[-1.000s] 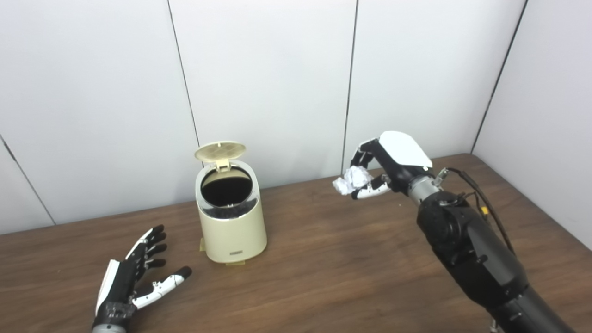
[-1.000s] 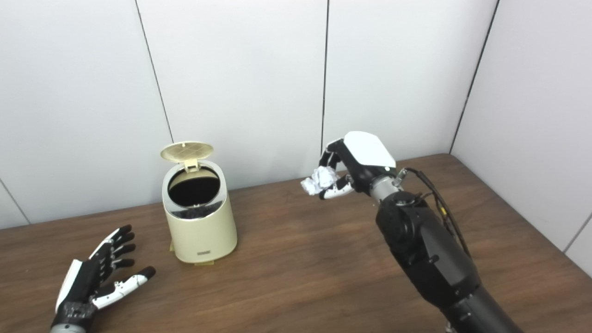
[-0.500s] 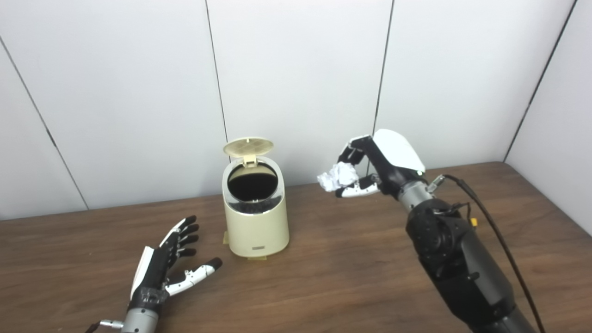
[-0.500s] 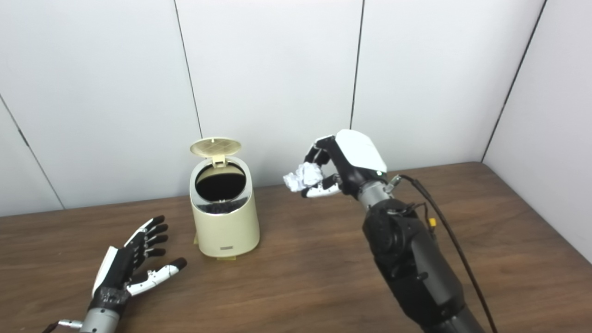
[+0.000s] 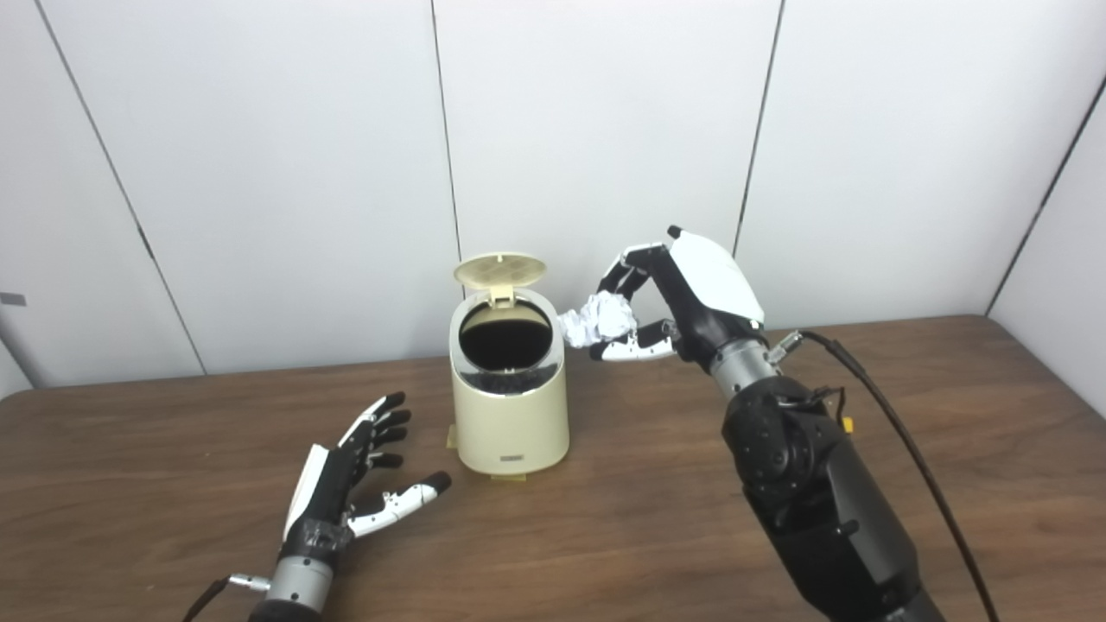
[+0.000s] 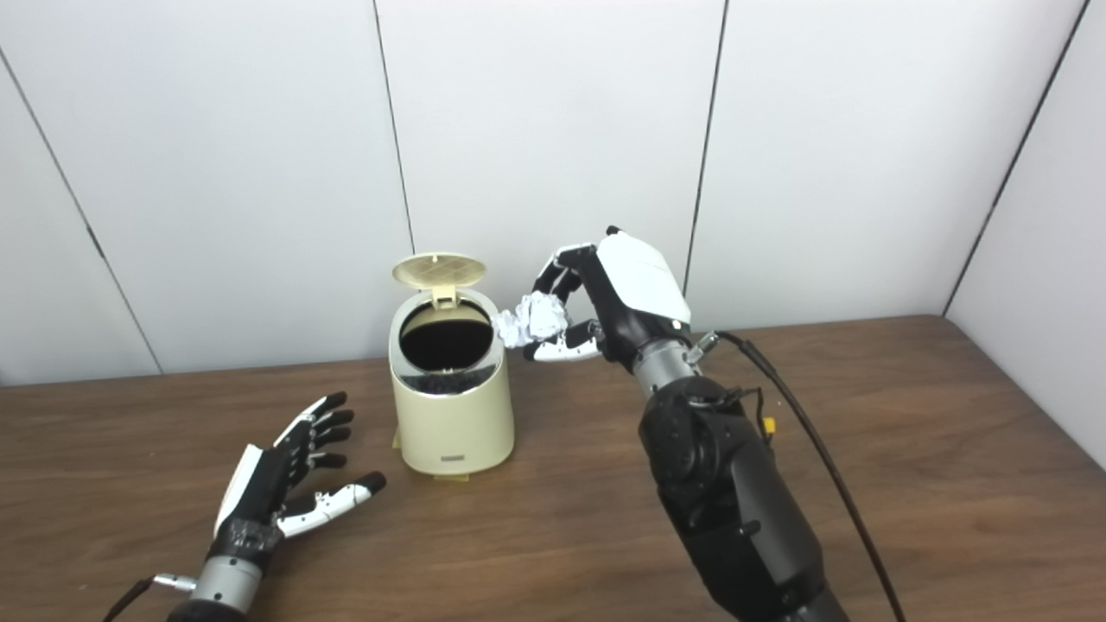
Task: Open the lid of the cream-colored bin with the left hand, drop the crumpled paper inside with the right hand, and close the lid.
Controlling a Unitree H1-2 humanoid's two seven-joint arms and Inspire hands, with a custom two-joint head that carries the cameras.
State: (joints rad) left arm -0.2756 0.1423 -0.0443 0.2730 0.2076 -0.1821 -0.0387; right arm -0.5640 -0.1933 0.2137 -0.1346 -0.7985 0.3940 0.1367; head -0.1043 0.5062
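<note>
The cream-colored bin (image 5: pixel 510 415) stands on the wooden table (image 5: pixel 622 536) near the back wall. Its round lid (image 5: pixel 499 269) is tipped up at the rear and the dark mouth shows. My right hand (image 5: pixel 683 298) is raised just right of the bin's rim, shut on the crumpled white paper (image 5: pixel 598 318), which hangs beside the rim, not over the mouth. My left hand (image 5: pixel 350 471) hovers open above the table, front left of the bin, fingers spread and touching nothing.
White wall panels (image 5: pixel 605 130) close off the back just behind the bin. A black cable (image 5: pixel 916 466) runs along my right forearm. The table's right edge (image 5: pixel 1050 363) lies far from the bin.
The camera has turned, so the whole scene has shifted right in the picture. My right hand has carried the paper leftward, closer to the bin's rim. The left hand has stayed above the table.
</note>
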